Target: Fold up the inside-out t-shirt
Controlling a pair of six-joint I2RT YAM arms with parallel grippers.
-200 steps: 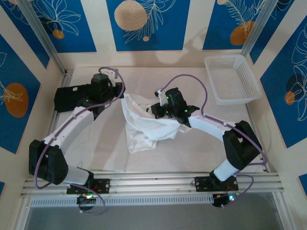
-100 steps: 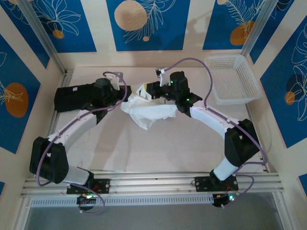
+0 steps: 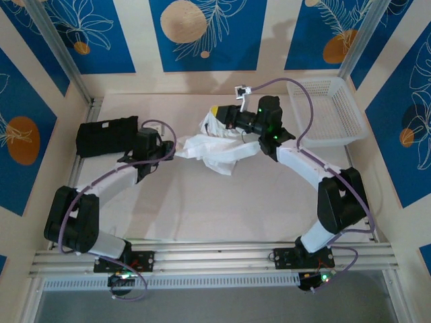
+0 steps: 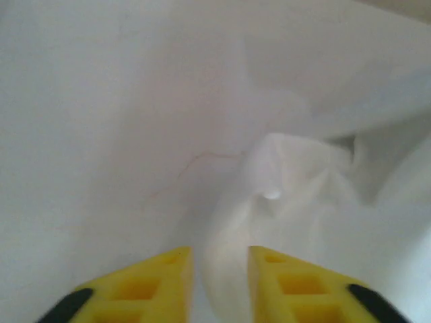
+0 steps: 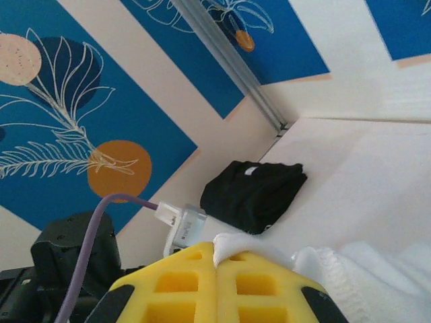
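Top external view, with wrist views: two-arm cell during cloth handling, items listed by descending size.

**Tabletop** (image 3: pixel 222 208): pale surface carrying every item below.

**Left arm** (image 3: pixel 101 182) and **right arm** (image 3: pixel 303 165): each reaches in towards the t-shirt from its own side, the right arm arching over the shirt's far edge.

**Inside-out t-shirt** (image 3: pixel 219 151): white and crumpled into a loose heap on the far middle of the tabletop, between the two hands. Its far end is drawn up off the surface; the rest trails down and lies on the tabletop. In the left wrist view the cloth shows soft folds and a thin loose thread.

**Basket** (image 3: pixel 328 111): white mesh, well apart from the t-shirt, on its right and slightly farther back.

**Black garment** (image 3: pixel 106 134): folded, well to the left of the t-shirt; the right wrist view shows it against the left wall.

**Right hand** (image 3: pixel 217 113): at the raised far end of the t-shirt, clenched; in the right wrist view its yellow fingers (image 5: pixel 182 282) meet with a white hem of the shirt pinched between them.

**Left hand** (image 3: pixel 167 142): at the t-shirt's left edge, released; in the left wrist view its yellow fingers (image 4: pixel 161 282) stand parted, a ridge of the shirt's cloth running up through the gap.
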